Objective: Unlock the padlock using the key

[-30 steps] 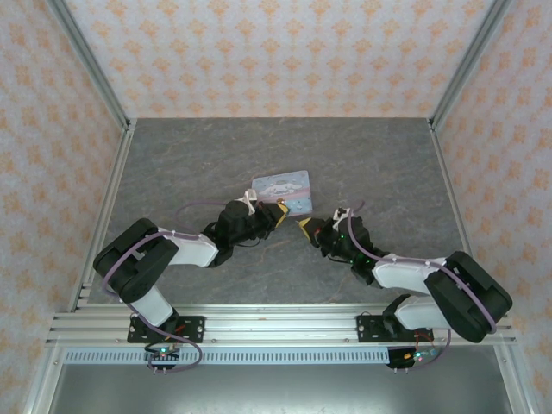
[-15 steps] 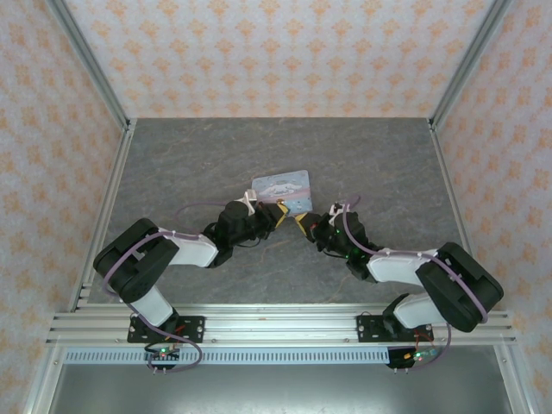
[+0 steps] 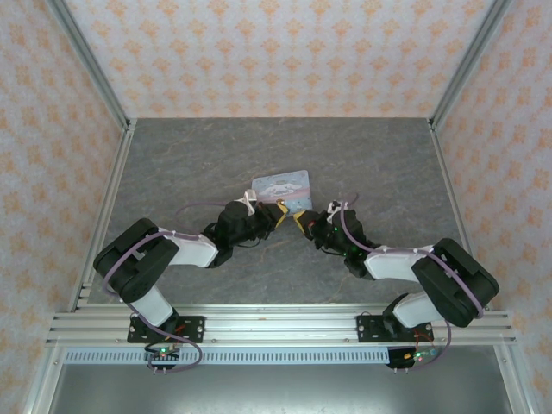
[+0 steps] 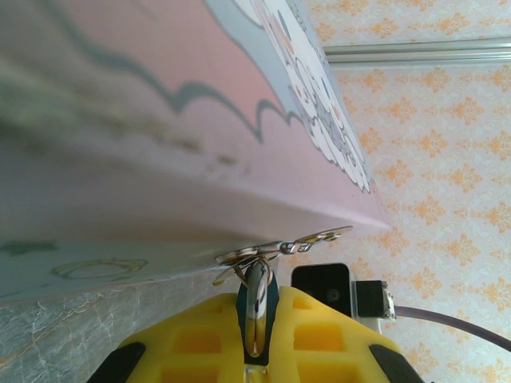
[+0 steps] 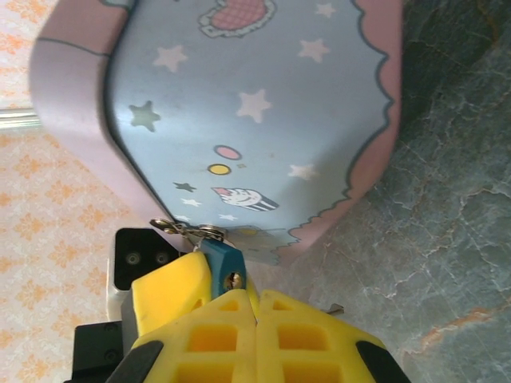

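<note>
The teal padlock (image 5: 226,263) hangs from the hasp on the pastel tin (image 3: 282,185), its keyhole facing my right wrist camera. My left gripper (image 4: 255,319) is shut on the padlock (image 4: 255,299), whose shiny shackle runs between the yellow fingers (image 4: 192,343). My right gripper (image 5: 255,307) is shut, its tips just below and right of the keyhole, close to the left gripper's yellow finger (image 5: 172,291). A thin metal sliver, seemingly the key (image 5: 334,309), pokes out past my right finger; I cannot tell whether it is gripped. From above, the left gripper (image 3: 280,212) and right gripper (image 3: 301,221) nearly meet at the tin's near edge.
The tin, with stars and a pink scalloped border (image 5: 263,104) on its blue side, stands on the grey marbled table (image 5: 455,239). Aluminium rails (image 3: 103,198) and patterned walls (image 3: 276,52) enclose the table on three sides.
My right arm has swung left and forward, bringing its shut gripper close to the padlock and the left gripper. The left gripper and the tin have stayed still.
</note>
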